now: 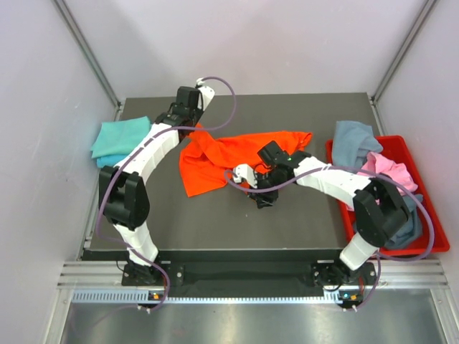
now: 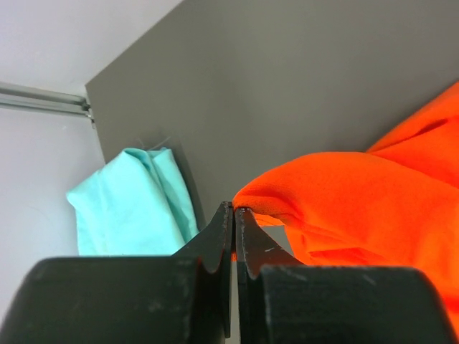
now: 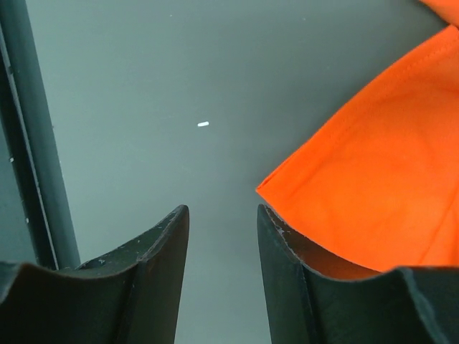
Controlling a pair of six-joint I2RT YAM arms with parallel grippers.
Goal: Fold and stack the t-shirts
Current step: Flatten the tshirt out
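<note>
Pinches orange shirt (image 2: 344, 193) fold with left claw (image 2: 234, 209). Holds right claw (image 3: 222, 215) released beside shirt hem; may close empty, missing cloth.

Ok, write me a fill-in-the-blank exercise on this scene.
1. The left gripper has its jaws shut on the orange shirt, while the right gripper has its jaws ____.
2. The teal shirt lies on the table's ____ side.
3. The pink shirt sits in a bin coloured ____.
Missing words: open; left; red.
</note>
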